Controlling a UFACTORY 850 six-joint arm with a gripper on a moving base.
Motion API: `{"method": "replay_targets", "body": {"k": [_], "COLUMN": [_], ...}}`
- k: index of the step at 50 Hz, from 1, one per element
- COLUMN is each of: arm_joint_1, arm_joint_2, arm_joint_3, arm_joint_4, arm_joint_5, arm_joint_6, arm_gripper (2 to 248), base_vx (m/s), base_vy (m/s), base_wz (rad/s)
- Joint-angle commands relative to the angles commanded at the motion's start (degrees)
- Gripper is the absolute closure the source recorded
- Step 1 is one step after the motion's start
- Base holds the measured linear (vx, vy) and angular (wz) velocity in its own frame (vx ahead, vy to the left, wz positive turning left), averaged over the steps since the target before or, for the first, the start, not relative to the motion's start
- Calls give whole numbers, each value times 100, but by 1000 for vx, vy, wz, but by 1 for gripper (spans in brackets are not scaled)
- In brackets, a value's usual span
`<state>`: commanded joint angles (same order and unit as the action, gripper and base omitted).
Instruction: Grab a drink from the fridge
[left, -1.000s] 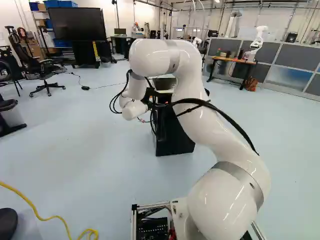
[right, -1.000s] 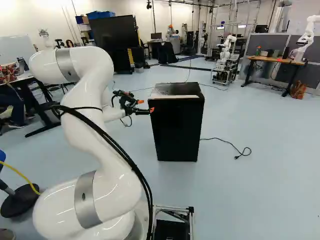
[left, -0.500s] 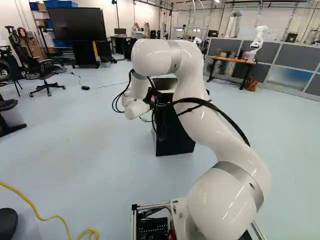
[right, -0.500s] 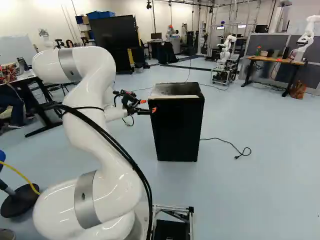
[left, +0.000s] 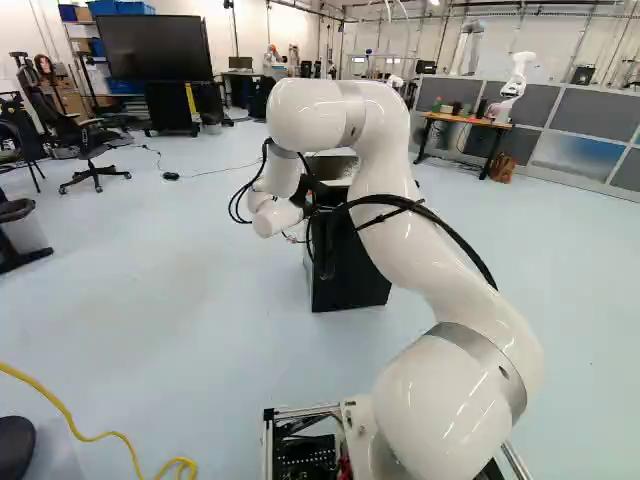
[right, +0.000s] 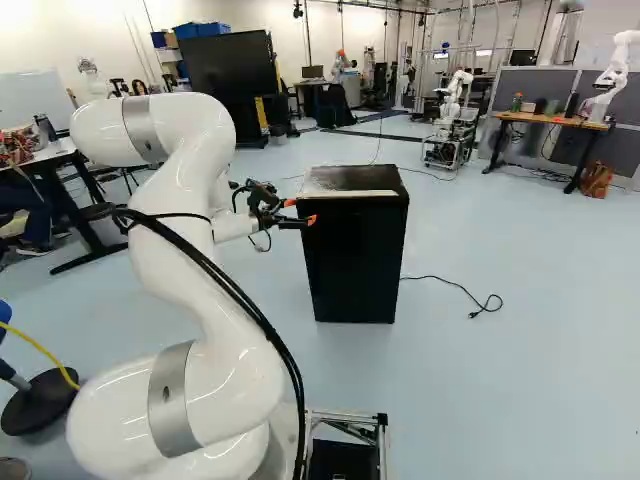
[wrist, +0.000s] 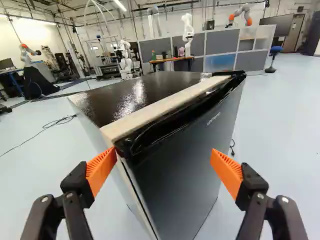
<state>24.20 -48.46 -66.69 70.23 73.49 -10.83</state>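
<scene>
- Mini fridge (right: 352, 260): upright on the floor (right: 520, 380), ahead of the arm (right: 240, 370); door (wrist: 180, 165) appears closed, drink not visible.
- Gripper (wrist: 164, 159): open, holding nothing; one finger at the door's near top corner, contact uncertain.
- Handling (judged): cabinet heavy, rigid; door smooth, slippery, seal probably stiff.
- Grip point: the door's near side edge, at the seam; pull gradually, lest the cabinet shift.

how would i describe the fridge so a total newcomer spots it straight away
In the right base view, follow the big white arm up and over to its black gripper. The fridge is the upright black box on the floor right by the fingertips. Unlike the black screen farther back, it has a shiny top with a pale strip along one edge.
</scene>
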Motion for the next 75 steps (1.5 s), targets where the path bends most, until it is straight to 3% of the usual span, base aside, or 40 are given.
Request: {"method": "replay_targets", "body": {"k": [26,75], "arm_joint_1": [-28,113], "arm_joint_2": [122,858], "arm_joint_3": [213,1499], "arm_joint_4": [0,8], "arm_joint_5": [0,0], "arm_joint_6": [0,0], "arm_gripper": [3,3], "base_vx": [0,0], "base_vy": [0,0], "base_wz": [0,0]}}
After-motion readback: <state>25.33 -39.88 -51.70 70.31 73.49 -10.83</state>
